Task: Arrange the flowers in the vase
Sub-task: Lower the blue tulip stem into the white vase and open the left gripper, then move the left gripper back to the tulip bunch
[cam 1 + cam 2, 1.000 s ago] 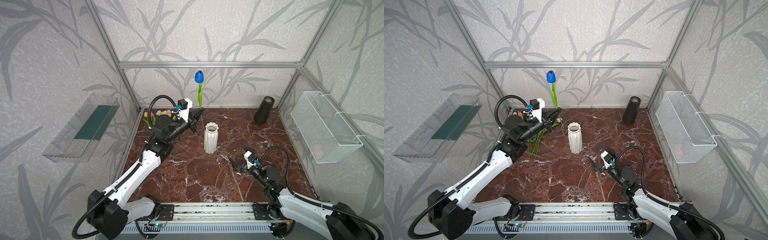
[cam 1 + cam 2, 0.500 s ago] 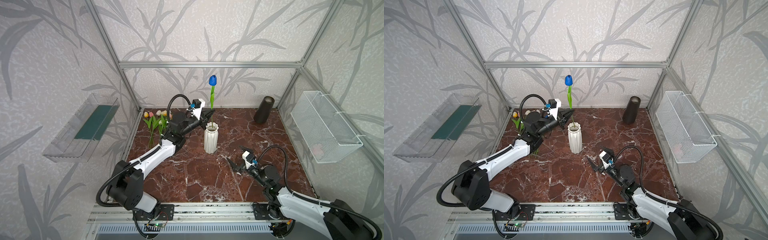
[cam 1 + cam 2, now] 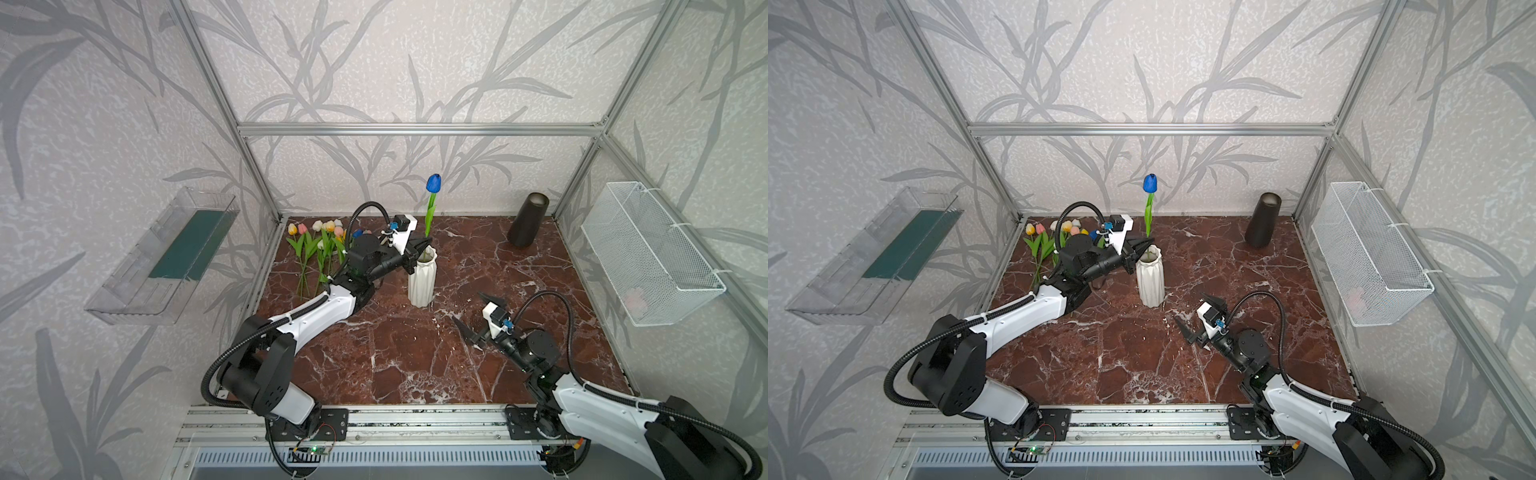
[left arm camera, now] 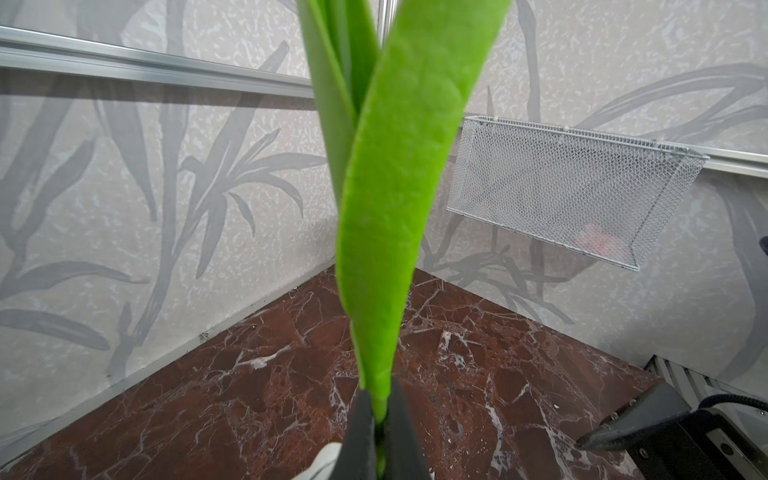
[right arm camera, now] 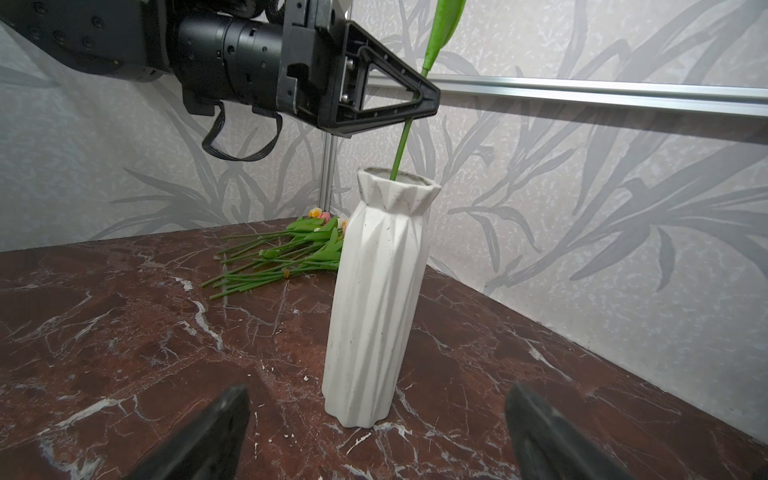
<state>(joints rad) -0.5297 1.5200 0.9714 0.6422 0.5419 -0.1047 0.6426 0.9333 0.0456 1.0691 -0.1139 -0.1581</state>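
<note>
1. Vase [image 5: 378, 291]: white, matte, with faceted vertical ribs and a flared neck. It stands upright on the red-brown veined marble top [image 3: 415, 365].
2. Left gripper [image 5: 432, 99]: the black triangular fingers are pinched tight on the thin green stem of the blue tulip [image 3: 433, 183], just above the vase rim.
3. The tulip is near upright. The lower end of its stem is inside the vase mouth and the blue head is high above it. The leaves are broad and smooth.
4. Right gripper [image 3: 473, 311]: jaws spread wide and holding nothing. It sits low, near the vase on its front-right side, apart from it and facing it.
5. The remaining flowers [image 3: 320, 245] lie flat in a loose bundle behind and left of the vase. The heads are yellow, pink and white, on thin stems.
6. A dark tapered cylinder [image 3: 528, 226] stands well apart from the vase, behind and to its right.
</note>
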